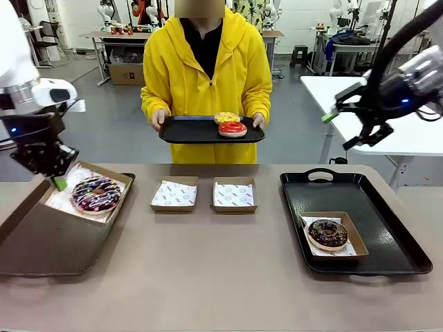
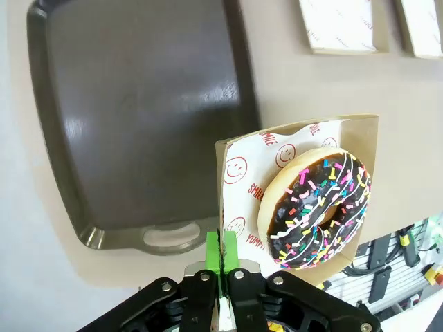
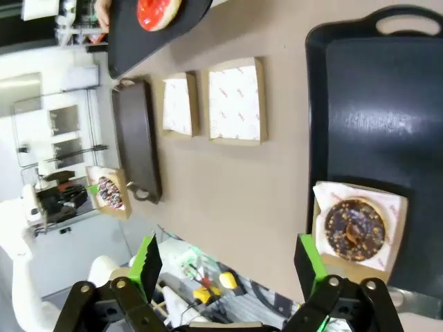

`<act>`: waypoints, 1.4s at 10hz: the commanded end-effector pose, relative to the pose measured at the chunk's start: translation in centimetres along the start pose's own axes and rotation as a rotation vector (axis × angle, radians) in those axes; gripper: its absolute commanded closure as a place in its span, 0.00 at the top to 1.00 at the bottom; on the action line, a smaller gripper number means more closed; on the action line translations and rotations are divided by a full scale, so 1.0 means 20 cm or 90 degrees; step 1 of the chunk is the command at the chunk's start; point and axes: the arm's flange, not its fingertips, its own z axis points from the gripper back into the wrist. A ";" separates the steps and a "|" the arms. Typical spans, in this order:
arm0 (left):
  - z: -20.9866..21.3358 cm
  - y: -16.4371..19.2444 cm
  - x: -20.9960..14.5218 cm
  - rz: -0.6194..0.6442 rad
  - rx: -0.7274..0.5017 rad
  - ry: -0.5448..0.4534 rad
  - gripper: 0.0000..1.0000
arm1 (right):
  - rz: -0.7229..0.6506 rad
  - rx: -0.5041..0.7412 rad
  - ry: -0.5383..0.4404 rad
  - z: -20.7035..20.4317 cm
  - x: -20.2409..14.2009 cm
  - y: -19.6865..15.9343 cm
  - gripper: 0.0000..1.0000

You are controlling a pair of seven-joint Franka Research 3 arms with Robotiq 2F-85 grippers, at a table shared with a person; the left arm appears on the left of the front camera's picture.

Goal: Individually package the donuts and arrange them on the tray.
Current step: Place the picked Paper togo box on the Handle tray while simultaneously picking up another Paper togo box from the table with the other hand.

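Left gripper (image 2: 221, 250) is closed on the edge of a paper-lined box (image 1: 68, 197) holding the sprinkled chocolate donut (image 1: 97, 195), tilted over the far right corner of the left tray (image 1: 41, 242), while the right gripper (image 3: 225, 252) hangs open above the right side of the bench (image 1: 221, 277). The step in hand seems to be setting this packaged donut on the tray, so the next move calls for lowering the box flat before releasing. A dark donut (image 1: 327, 234) sits boxed on the right tray (image 1: 387, 228); the yellow donut (image 1: 226, 117) and red donut (image 1: 232, 129) wait on the person's tray (image 1: 187, 131), beyond two empty boxes (image 1: 174, 194).

Grey floor (image 1: 111, 128), white table (image 1: 422, 142) right, workbench (image 1: 118, 36) behind.
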 end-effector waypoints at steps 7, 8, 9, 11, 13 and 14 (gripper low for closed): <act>-0.19 0.30 -0.15 0.095 -0.017 0.045 0.01 | 0.043 -0.070 0.008 -0.41 0.06 0.11 1.00; -0.19 0.30 -0.15 0.095 -0.017 0.045 0.01 | 0.043 -0.070 0.008 -0.41 0.06 0.11 1.00; -0.19 0.30 -0.15 0.095 -0.017 0.045 0.01 | 0.043 -0.070 0.008 -0.41 0.06 0.11 1.00; -0.19 0.30 -0.15 0.095 -0.017 0.045 0.01 | 0.043 -0.070 0.008 -0.41 0.06 0.11 1.00; -0.19 0.30 -0.15 0.095 -0.017 0.045 0.01 | 0.043 -0.070 0.008 -0.41 0.06 0.11 1.00; -0.19 0.30 -0.15 0.095 -0.017 0.045 0.01 | 0.043 -0.065 0.013 -0.40 0.06 0.11 1.00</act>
